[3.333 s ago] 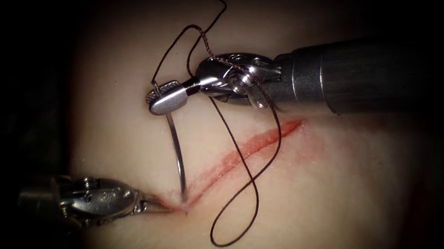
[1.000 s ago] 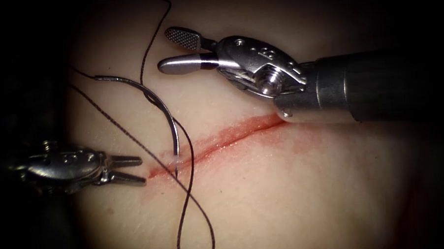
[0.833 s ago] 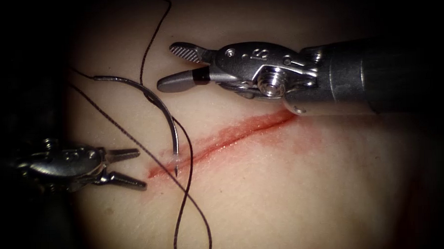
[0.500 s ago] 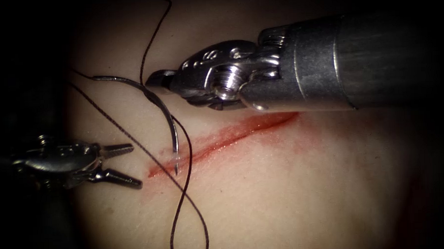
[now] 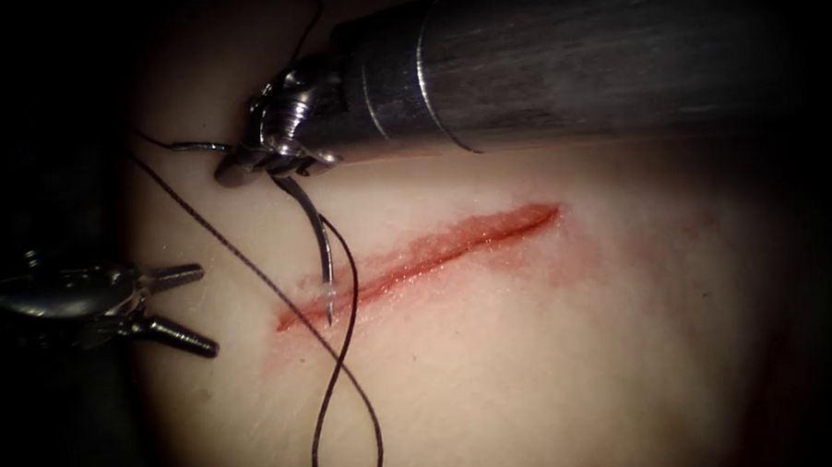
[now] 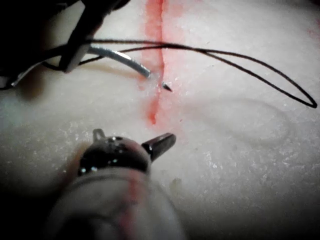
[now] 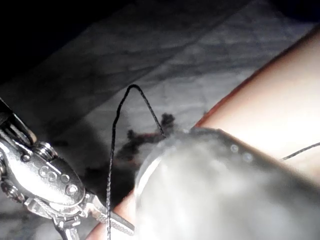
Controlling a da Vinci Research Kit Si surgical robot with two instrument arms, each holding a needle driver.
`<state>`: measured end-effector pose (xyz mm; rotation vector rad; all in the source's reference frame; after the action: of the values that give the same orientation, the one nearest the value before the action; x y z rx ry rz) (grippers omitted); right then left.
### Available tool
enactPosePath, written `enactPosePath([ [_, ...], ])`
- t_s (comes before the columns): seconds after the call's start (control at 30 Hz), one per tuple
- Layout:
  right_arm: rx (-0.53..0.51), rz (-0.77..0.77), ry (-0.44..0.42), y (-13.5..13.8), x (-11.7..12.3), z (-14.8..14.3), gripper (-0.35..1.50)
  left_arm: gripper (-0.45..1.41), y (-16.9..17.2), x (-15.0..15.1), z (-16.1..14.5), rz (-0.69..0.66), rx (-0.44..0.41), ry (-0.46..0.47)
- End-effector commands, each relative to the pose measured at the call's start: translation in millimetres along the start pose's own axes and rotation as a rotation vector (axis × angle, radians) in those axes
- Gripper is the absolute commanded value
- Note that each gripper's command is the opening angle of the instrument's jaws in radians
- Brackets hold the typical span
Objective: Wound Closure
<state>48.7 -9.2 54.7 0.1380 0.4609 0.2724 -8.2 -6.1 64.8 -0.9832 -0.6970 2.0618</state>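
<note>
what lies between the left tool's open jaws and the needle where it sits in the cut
In the endoscope view, a strand of thread crosses the tissue between the left tool and the needle; otherwise bare tissue left of the cut.

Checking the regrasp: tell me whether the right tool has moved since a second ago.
Yes. The right tool has swung left, away from the cut, onto the needle, whose tip stays in the tissue.
</note>
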Motion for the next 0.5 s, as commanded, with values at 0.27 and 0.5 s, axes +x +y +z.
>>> enactPosePath([
  [0.27,-0.014,-0.055,-0.050,-0.5,0.7,3.1,0.98,0.88,0.0,-0.3,0.9,0.000,0.001,-0.001],
  [0.5,-0.022,-0.164,-0.058,-1.0,2.2,3.6,0.49,0.74,-0.1,-0.2,0.9,-0.018,-0.001,-0.003],
])
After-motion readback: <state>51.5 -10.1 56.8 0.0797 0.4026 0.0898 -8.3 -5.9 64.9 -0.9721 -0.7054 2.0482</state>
